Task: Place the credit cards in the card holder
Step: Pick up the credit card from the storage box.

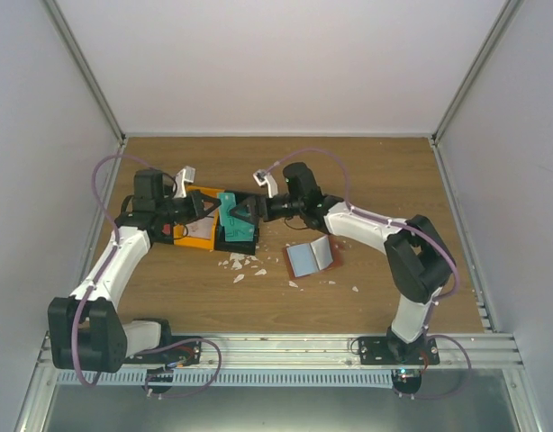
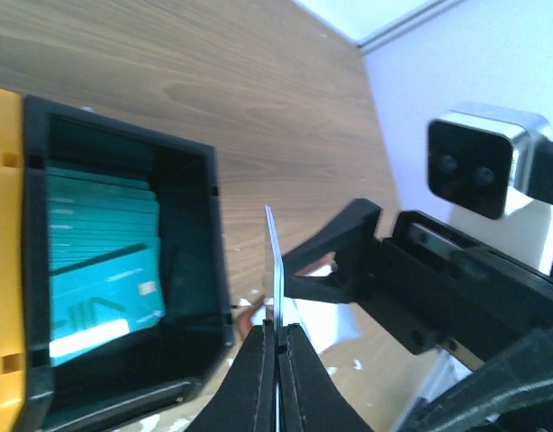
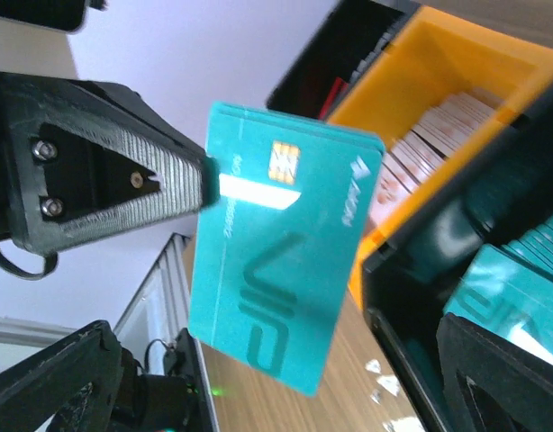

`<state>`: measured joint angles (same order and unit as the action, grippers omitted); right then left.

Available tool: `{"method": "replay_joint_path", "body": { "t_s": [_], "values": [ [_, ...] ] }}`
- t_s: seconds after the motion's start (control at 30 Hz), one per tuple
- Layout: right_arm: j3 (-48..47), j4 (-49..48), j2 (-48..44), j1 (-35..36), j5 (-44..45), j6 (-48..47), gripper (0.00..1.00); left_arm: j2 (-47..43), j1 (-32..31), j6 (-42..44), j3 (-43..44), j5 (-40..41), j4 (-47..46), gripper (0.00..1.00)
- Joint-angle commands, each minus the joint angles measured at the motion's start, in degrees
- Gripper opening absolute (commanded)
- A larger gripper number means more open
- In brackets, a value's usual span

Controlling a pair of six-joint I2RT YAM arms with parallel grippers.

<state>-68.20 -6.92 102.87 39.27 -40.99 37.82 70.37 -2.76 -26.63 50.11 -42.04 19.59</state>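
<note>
Findings for your review:

1. Your left gripper [image 2: 276, 335] is closed on one teal card [image 3: 276, 243]. Its fingers [image 2: 257, 378] pinch the card at one edge. The left wrist view shows the card edge-on, standing up from between the two pads. The right wrist view shows its printed face, with the chip and a white stripe.

2. Your right gripper [image 1: 247, 212] is open and faces the left one. Its fingers [image 3: 60, 378] stand wide apart on either side of the card, and neither touches it. In the left wrist view one of its fingers sits just beside the card's face.

3. The held card hangs in the air above the black bin [image 2: 213, 234], clear of the table [image 1: 367, 180].

4. The black bin holds a stack of teal cards [image 2: 101, 261]. The orange bin [image 3: 493, 45] stands against it on the left arm's side and holds a row of pale cards [image 3: 439, 126].

5. The wallet [image 1: 310, 257] lies open on the table in front of your right arm, apart from both grippers and the bins. A pale rectangle covers much of its inner face, but you cannot tell from the overhead view whether that is a card.

6. White scraps [image 1: 239, 263] lie scattered on the wood between the bins and the wallet, and a few more lie past the wallet
</note>
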Motion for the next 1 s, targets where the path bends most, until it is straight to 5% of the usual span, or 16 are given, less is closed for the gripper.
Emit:
{"method": "replay_joint_path", "body": {
  "t_s": [0.0,0.3,0.5,0.57,0.73,0.97],
  "values": [
    [-3.5,-3.8,2.2,0.8,-3.1,2.8,0.94,-2.0,2.3,-4.7,-1.0,-12.6,-6.3,0.00],
    [-6.6,-5.9,5.4,0.8,-8.9,7.2,0.64,-2.6,4.9,-9.7,-1.8,-19.7,-11.7,0.00],
    [-4.6,-11.3,4.2,0.4,-9.6,11.4,0.12,-2.8,5.2,-9.5,-2.0,-20.2,-11.8,0.02],
    [-3.3,-13.7,3.3,-0.2,-9.3,12.8,0.02,-3.0,5.4,-9.0,-2.2,-19.9,-11.5,0.08],
    [-0.5,-18.9,1.4,-1.5,-10.9,16.1,0.01,-4.0,5.5,-8.4,-3.4,-19.2,-11.4,0.28],
    [1.3,-23.9,0.6,-2.1,-14.8,19.7,0.01,-4.0,5.5,-6.6,-4.4,-20.6,-11.3,0.34]
  ]
}}
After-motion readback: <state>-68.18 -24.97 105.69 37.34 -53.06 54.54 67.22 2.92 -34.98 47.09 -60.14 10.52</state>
